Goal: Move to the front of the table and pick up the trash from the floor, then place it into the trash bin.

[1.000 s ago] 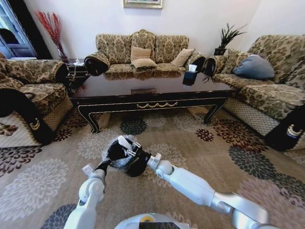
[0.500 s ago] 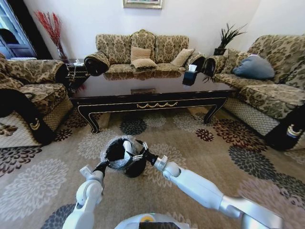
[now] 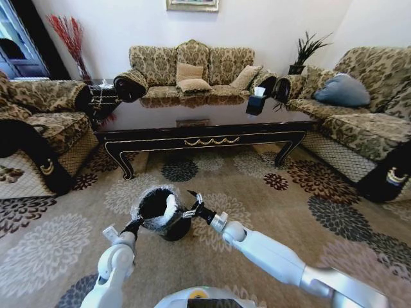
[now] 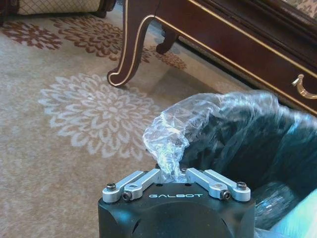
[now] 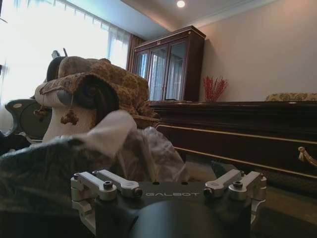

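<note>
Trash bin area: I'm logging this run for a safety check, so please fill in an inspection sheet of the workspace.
Surface: patterned carpet.
Job's things: trash bin on the carpet before the table; white paper at its rim.
Clutter: tissue box on the table.
Grippers: left gripper shut on the liner bag; right gripper open beside the paper.
Cables: nothing seen.
Surroundings: sofas around the table.
</note>
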Robot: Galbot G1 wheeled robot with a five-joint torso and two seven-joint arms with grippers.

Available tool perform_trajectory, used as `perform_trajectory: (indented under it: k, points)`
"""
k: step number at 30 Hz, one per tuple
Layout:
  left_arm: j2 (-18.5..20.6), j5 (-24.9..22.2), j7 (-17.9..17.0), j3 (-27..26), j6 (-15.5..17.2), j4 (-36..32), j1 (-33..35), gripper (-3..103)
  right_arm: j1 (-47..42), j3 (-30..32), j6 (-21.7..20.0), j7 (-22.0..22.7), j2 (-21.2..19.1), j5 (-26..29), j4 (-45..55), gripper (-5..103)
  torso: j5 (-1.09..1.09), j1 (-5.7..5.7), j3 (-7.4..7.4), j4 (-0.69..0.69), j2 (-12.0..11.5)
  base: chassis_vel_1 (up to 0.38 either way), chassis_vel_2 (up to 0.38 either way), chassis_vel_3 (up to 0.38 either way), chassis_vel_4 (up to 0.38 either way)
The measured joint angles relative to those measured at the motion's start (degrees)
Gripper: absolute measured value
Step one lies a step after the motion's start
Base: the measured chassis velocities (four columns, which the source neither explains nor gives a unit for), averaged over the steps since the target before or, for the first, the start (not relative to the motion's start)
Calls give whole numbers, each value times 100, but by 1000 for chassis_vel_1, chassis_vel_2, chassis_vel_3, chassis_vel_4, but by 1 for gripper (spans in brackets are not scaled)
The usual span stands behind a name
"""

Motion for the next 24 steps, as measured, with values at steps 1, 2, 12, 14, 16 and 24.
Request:
perform_trajectory:
  k: [1,2,12,14,16,24]
  points:
    - [0,-2,2,-2,-5,-1,4,3,-1,14,1,1,-14,1,5,100,0,0,0,-2,0,0,0,0,0]
    - [-2,3,-1,-5,-7,-2,8,3,-2,16,2,1,-24,2,14,100,0,0,0,-2,0,0,0,0,0]
    - [44,3,-5,-96,-5,-42,67,3,-15,105,-60,368,-26,-33,-8,100,0,0,0,0,0,0,0,0,0]
    - [73,-16,-5,-174,-5,-44,83,3,-30,169,-178,566,-9,-75,-37,100,0,0,0,0,0,0,0,0,0]
    - [151,-66,-37,-369,-5,-44,107,3,-66,337,-536,1086,42,-163,-105,100,-1,0,0,0,0,0,0,0,0]
    - [450,-168,-321,-874,-40,9,194,3,-108,874,-1411,2503,293,-229,-353,100,0,0,0,1,0,0,0,0,0]
